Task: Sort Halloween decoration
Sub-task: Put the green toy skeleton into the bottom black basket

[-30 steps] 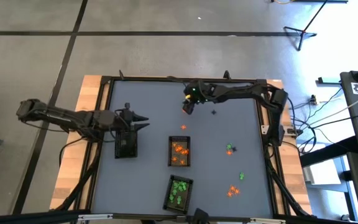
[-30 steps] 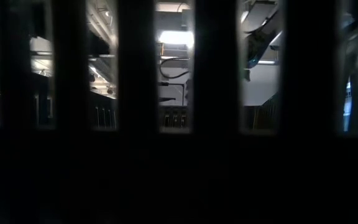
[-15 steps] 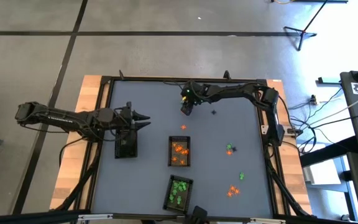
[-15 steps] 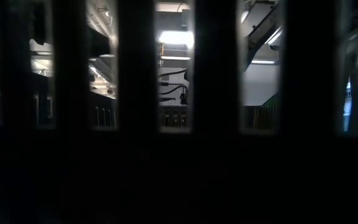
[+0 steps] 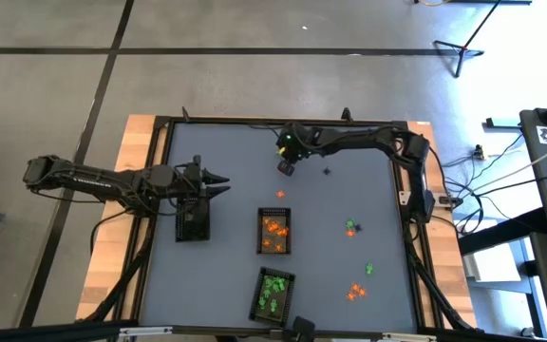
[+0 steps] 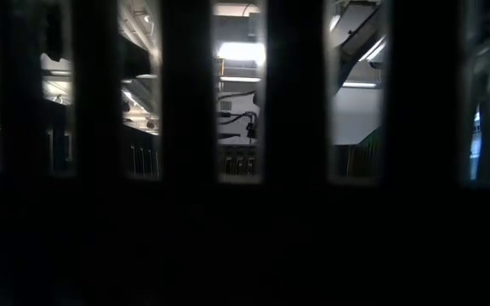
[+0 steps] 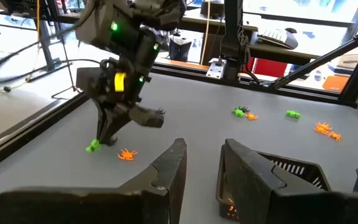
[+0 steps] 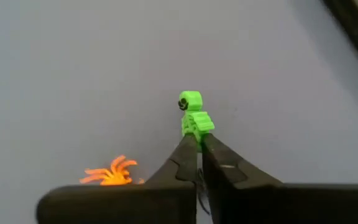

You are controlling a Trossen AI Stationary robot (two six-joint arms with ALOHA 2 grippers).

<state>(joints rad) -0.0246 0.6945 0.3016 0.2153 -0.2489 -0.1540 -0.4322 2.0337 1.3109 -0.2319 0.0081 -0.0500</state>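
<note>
Tiny Halloween decorations lie on the grey table. My right gripper (image 5: 286, 168) is at the far middle, shut on a green skeleton trinket (image 8: 193, 118). An orange spider (image 8: 112, 172) lies on the table just beside it. More loose pieces are a black one (image 5: 327, 172), green ones (image 5: 350, 228) and orange ones (image 5: 354, 293). My left gripper (image 7: 201, 168) hovers open at the left, over a dark tray (image 5: 192, 220), with nothing between its fingers. My right gripper pinches the green skeleton's lower end (image 8: 196, 138) between its two fingertips (image 8: 188, 149). The fingers slant down from the table's right and far side. The skeleton's head and chest stick out past the tips, down at the table top (image 7: 93, 146). I cannot tell whether it is lifted clear.
A tray with orange pieces (image 5: 274, 233) stands mid-table, and one with green pieces (image 5: 273, 293) near the front edge. A raised black frame (image 5: 402, 190) runs around the table. Dark bars block the low view.
My right gripper has sunk slightly toward the table and shut on the green skeleton.
</note>
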